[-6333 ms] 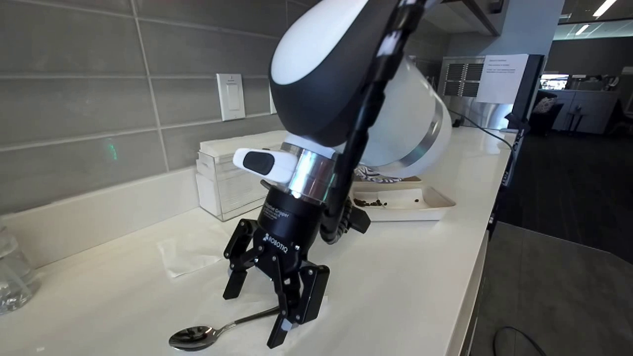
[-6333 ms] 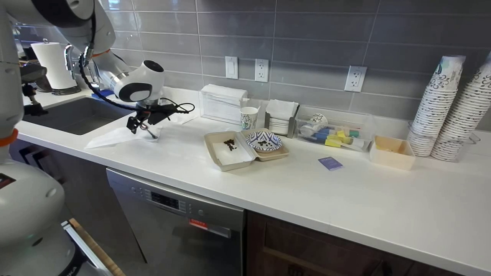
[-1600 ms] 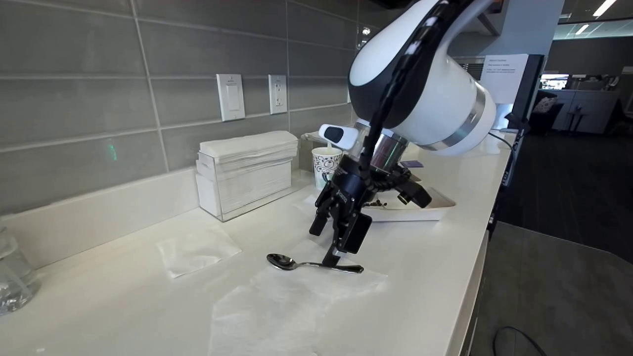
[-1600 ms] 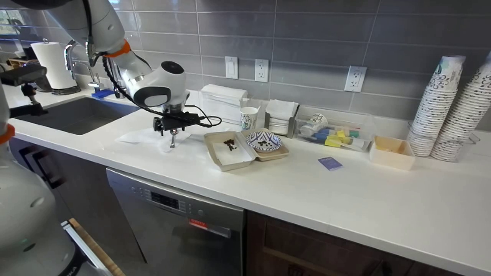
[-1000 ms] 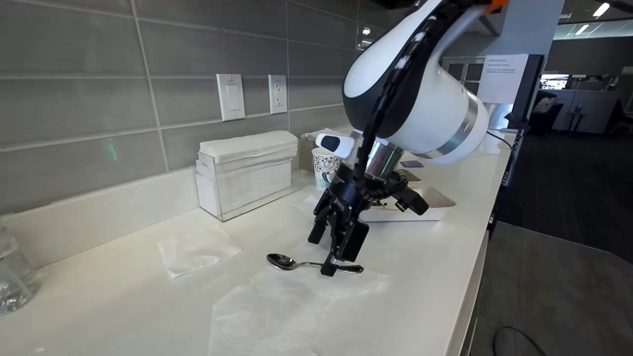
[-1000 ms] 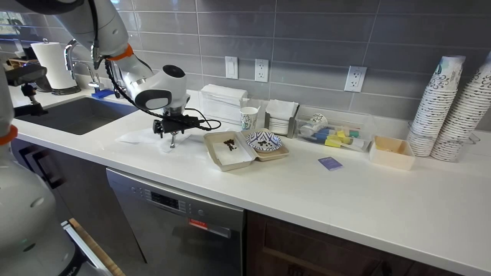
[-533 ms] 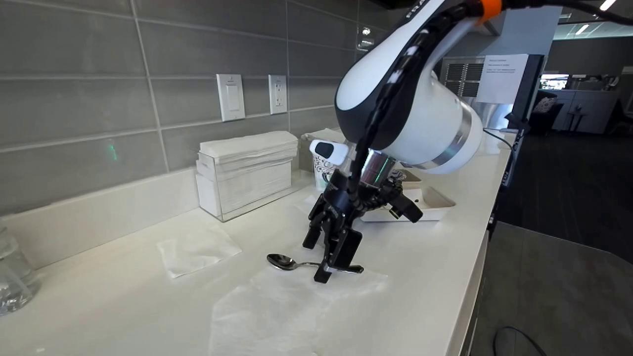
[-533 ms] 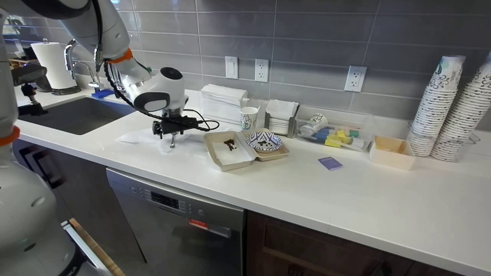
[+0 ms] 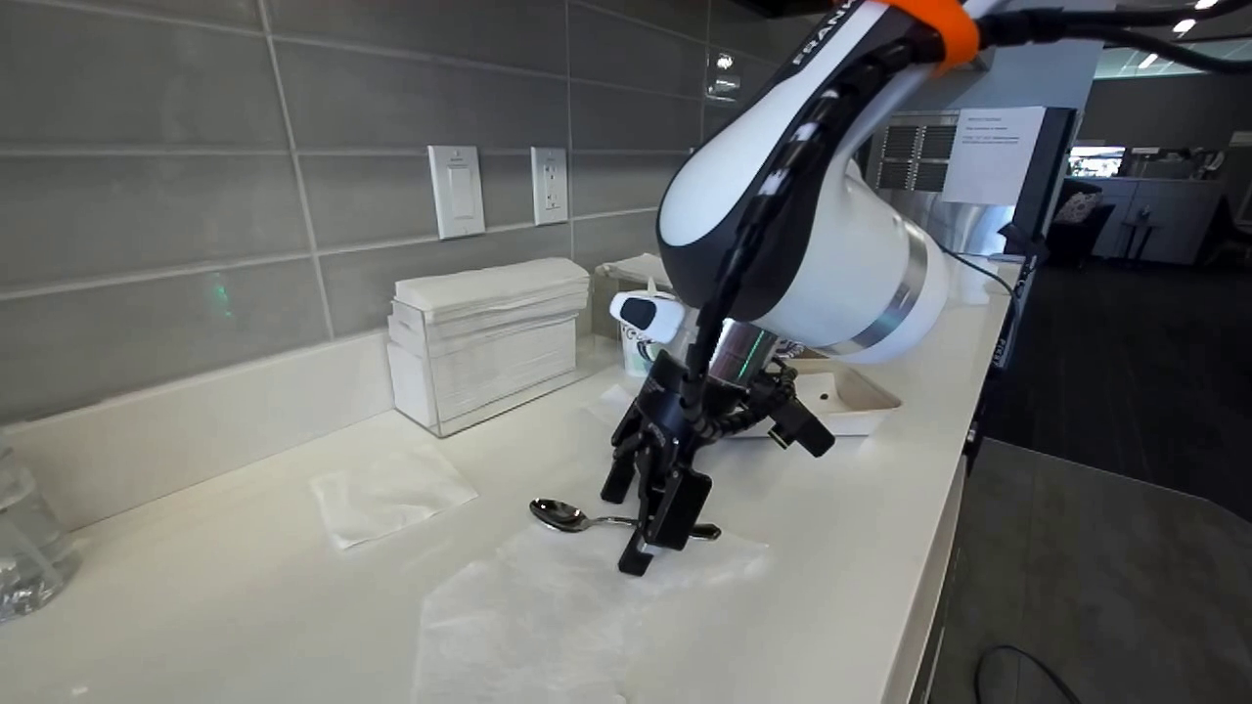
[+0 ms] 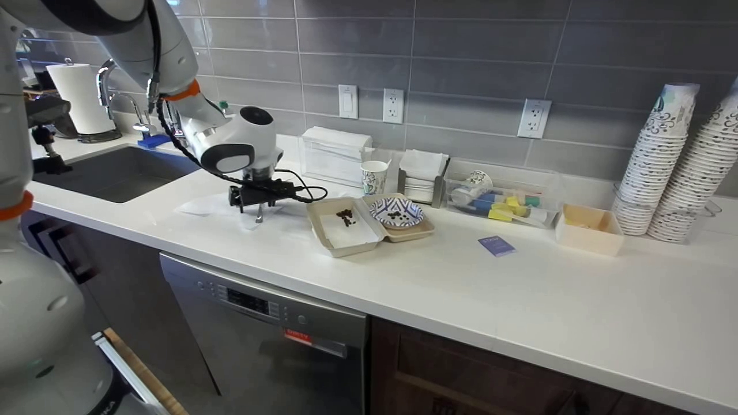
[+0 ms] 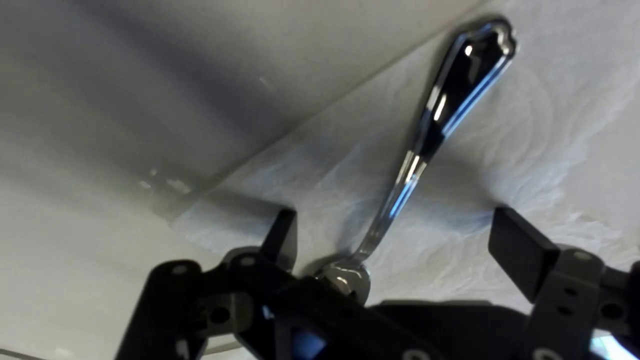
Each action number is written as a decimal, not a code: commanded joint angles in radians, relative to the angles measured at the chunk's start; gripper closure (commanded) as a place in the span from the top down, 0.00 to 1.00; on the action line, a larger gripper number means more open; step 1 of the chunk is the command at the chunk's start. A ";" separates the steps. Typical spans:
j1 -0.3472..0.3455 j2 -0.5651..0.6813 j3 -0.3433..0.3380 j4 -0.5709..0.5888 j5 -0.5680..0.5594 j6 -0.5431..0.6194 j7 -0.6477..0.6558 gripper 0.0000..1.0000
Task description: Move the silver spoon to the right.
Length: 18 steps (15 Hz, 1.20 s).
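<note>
The silver spoon [image 9: 559,515] lies on a thin white paper sheet [image 9: 528,616] on the counter. Its oval bowl points away from the counter's front edge, and its handle runs under my gripper [image 9: 626,533]. In the wrist view the spoon [image 11: 407,172] slants between the two fingers of the gripper [image 11: 392,215], with a gap on each side. The gripper is open and low over the paper. Part of the bowl is hidden behind the gripper in the wrist view. In an exterior view the spoon's handle end shows just below the gripper [image 10: 252,206].
A napkin box [image 9: 489,342] stands by the wall. A loose napkin [image 9: 391,494] and a bottle [image 9: 24,548] lie to its left. A takeout container [image 10: 346,227], paper cup [image 10: 373,177], plastic bin [image 10: 519,202] and stacked cups [image 10: 657,167] stand along the counter. A sink [image 10: 115,173] is at left.
Since the oldest frames the spoon has moved along the counter toward the takeout container. Over the last second and a half the gripper has come down around the handle; the spoon has hardly moved.
</note>
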 commanded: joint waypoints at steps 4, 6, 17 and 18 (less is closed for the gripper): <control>-0.029 0.020 -0.025 -0.013 -0.058 0.061 0.077 1.00; -0.015 0.026 -0.058 -0.005 -0.054 0.058 0.077 1.00; 0.004 0.088 -0.103 0.060 -0.054 0.114 0.110 1.00; 0.006 0.099 -0.106 0.072 -0.057 0.123 0.116 1.00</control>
